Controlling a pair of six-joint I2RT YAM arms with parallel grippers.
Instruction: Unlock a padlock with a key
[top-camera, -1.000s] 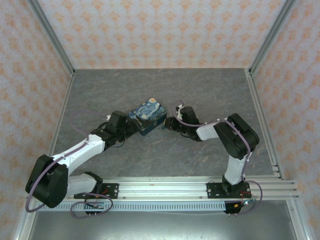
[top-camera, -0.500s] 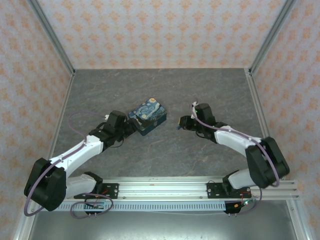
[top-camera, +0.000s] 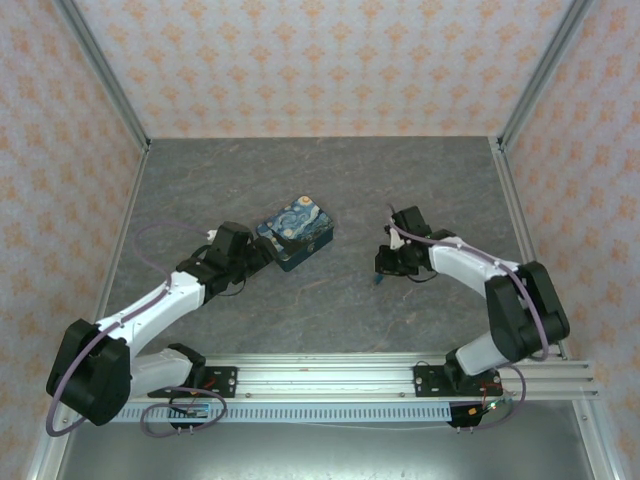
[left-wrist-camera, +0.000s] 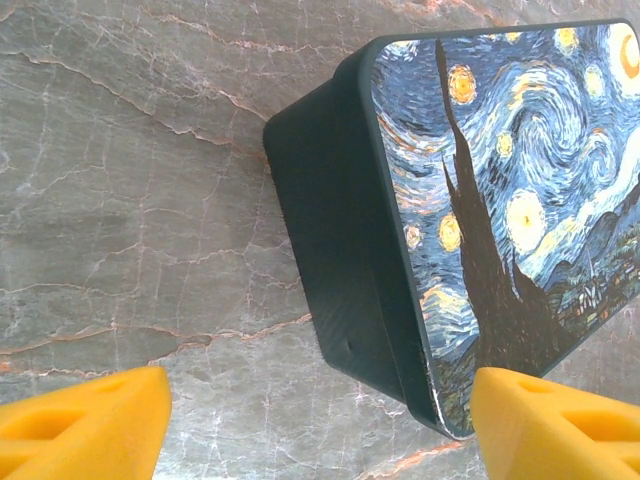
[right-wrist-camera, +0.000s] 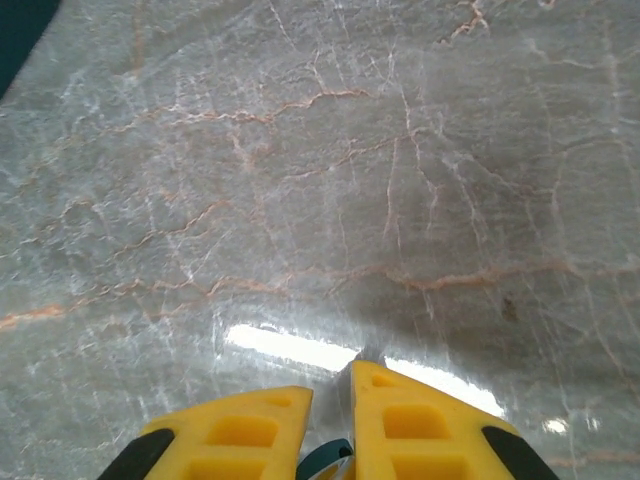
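Mia: Where is the padlock (right-wrist-camera: 324, 462)?

Ben: It is the tiny blue-green bit pinched between the two yellow fingers (right-wrist-camera: 240, 430) of the right gripper (right-wrist-camera: 332, 385); from above, the padlock (top-camera: 378, 282) is a small spot just under that gripper, low over the grey table (top-camera: 330, 170), a bit right of the middle.

Mia: So the right gripper is squeezing it?

Ben: It looks that way; the fingers are almost together with only a thin slit, and the lock sits in that slit; I think the squeeze is tight because the lock is so little and could slip out.

Mia: Why hold it so close to the table?

Ben: My guess is to make it steady, so a key can go in; I cannot tell which way the keyhole faces; it is too small.

Mia: And the left gripper (left-wrist-camera: 320, 400)?

Ben: Its fingers are spread wide and hold nothing; a corner of the painted tin box (left-wrist-camera: 500, 190) lies between them; one finger is just beside that corner, the other is well apart from the box.

Mia: Why is it there?

Ben: Maybe to grab the box or stop it sliding; I cannot say for sure; the box sits flat on the table, well apart from the lock.
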